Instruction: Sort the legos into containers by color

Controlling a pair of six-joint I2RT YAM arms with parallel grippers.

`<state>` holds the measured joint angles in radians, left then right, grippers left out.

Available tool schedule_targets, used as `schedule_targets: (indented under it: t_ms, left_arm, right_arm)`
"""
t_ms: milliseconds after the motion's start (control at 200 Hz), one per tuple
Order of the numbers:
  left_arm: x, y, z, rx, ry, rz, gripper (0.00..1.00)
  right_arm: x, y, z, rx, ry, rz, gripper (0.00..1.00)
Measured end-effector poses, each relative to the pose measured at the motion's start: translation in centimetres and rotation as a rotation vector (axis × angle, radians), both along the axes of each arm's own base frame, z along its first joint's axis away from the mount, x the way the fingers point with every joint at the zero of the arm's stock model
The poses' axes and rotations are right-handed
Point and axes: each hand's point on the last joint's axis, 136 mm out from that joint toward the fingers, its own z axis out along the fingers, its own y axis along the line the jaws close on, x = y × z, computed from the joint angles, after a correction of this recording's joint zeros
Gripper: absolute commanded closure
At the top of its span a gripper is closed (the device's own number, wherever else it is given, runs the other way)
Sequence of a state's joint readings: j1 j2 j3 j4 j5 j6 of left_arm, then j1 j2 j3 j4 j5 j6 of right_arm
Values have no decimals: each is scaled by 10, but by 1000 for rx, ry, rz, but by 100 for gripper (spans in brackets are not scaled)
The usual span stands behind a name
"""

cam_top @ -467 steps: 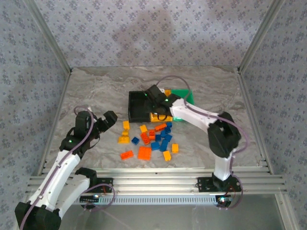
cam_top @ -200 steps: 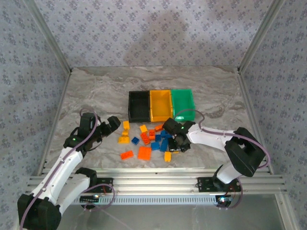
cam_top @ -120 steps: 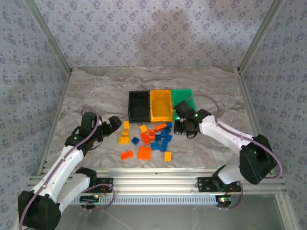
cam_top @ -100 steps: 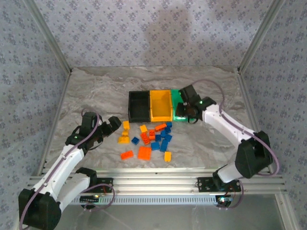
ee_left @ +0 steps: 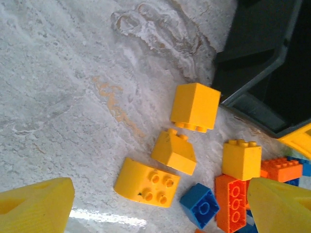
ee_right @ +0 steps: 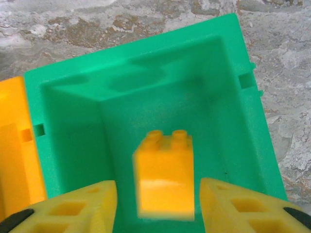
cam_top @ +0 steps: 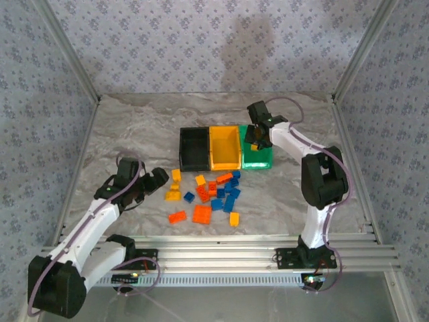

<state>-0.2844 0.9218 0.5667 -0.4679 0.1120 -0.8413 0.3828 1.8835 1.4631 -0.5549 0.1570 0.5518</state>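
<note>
The legos (cam_top: 213, 194) lie in a loose orange-red, blue and yellow-orange pile in front of the joined black (cam_top: 194, 149), yellow-orange (cam_top: 224, 149) and green (cam_top: 258, 159) containers. My right gripper (cam_top: 257, 137) hangs open over the green bin (ee_right: 146, 73). A blurred yellow-orange brick (ee_right: 164, 174) shows between its fingers (ee_right: 82, 204), with a gap on each side. My left gripper (cam_top: 159, 180) is open at the pile's left edge, above a curved yellow brick (ee_left: 147, 182), a sloped one (ee_left: 173, 151) and a blue brick (ee_left: 203, 205).
A yellow cube (ee_left: 195, 107) lies against the black bin's corner (ee_left: 272, 63). Patterned walls and metal posts close in the marble table (cam_top: 134, 127). Bare marble stretches left of the pile and behind the bins.
My right arm went from the pile up to the green bin with a yellow-orange brick and its fingers now stand apart from it. My left gripper crept slightly toward the pile.
</note>
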Motion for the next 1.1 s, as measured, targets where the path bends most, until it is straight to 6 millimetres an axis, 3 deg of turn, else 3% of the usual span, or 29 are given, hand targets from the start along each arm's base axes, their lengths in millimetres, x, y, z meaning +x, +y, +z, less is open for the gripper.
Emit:
schedule_targets:
  t_ms: [210,415,615,815,974,1099]
  left_arm:
    - [0,-8,-15,58,47,-81,16]
    - [6,-43,-29,184,76,-256,20]
    - [22,-51,-57,342,122,-316,21]
    - [32,-54,-80,426,143,-352,31]
    - [33,-53,-82,451,145,-354,37]
    - [32,-50,-83,477,141,-350,50]
  right_arm:
    - [4,13,22,46,-71,22,42]
    - [-20,21,45,97,-123,58,42]
    - [-34,18,40,107,-110,58,41]
    - [-42,14,31,104,-92,52,41]
    - [-44,13,38,110,-106,50,41]
    - [-45,11,41,116,-112,43,41]
